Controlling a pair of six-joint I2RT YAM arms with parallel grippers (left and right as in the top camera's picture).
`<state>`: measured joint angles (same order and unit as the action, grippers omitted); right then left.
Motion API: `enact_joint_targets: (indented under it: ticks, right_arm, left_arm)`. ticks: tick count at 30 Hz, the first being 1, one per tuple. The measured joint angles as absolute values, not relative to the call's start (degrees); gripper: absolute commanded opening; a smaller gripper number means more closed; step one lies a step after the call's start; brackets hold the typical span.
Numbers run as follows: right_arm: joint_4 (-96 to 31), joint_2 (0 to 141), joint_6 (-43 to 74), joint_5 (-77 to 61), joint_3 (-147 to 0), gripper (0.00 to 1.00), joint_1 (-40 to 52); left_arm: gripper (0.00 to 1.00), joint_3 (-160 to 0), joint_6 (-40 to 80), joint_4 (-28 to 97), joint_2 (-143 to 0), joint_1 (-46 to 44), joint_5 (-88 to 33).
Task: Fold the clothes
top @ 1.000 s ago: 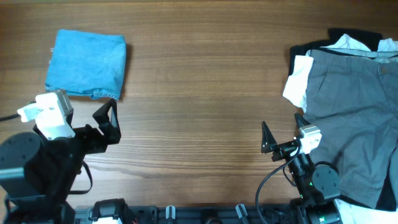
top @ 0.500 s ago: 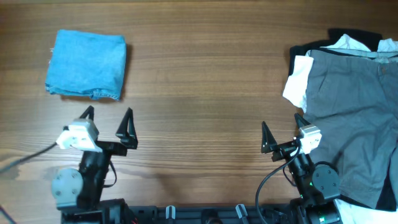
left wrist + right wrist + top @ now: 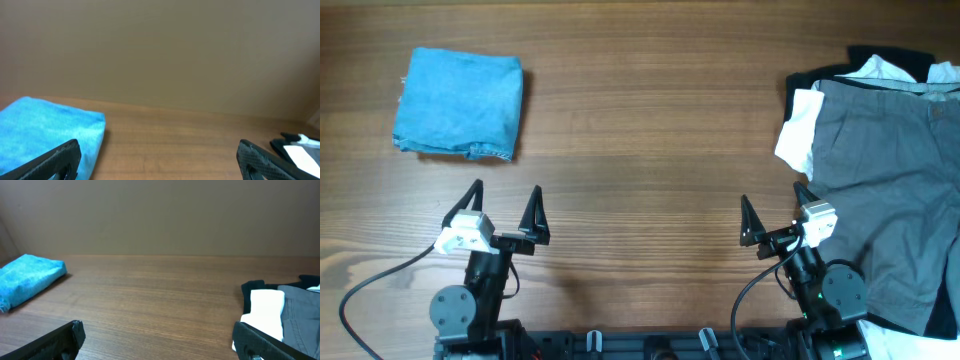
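Wooden tabletop (image 3: 650, 120), seen from above. Folded blue jeans (image 3: 458, 104) lie at ten o'clock, apparently set aside as done, nearly square. Left gripper (image 3: 506, 190) at seven and right gripper (image 3: 771, 195) at five hover, jaws wide and empty. Grey trousers (image 3: 885, 190) at three await folding, waistband toward twelve, legs toward six.
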<state>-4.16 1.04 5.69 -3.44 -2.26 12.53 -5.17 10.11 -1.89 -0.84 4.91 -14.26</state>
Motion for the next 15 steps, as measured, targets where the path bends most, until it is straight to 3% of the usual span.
enact_joint_targets:
  ticks: [9, 15]
  right_arm:
    - [-4.16, 1.04, 5.67, -3.44, -2.26, 1.0, 12.53]
    - [-4.16, 1.02, 5.67, -3.44, -2.26, 1.0, 12.53]
  left_arm:
    - [1.0, -0.54, 10.11, -4.82, -0.78, 4.91, -13.45]
    - [1.0, -0.45, 10.13, 2.83, -0.86, 4.91, -13.1]
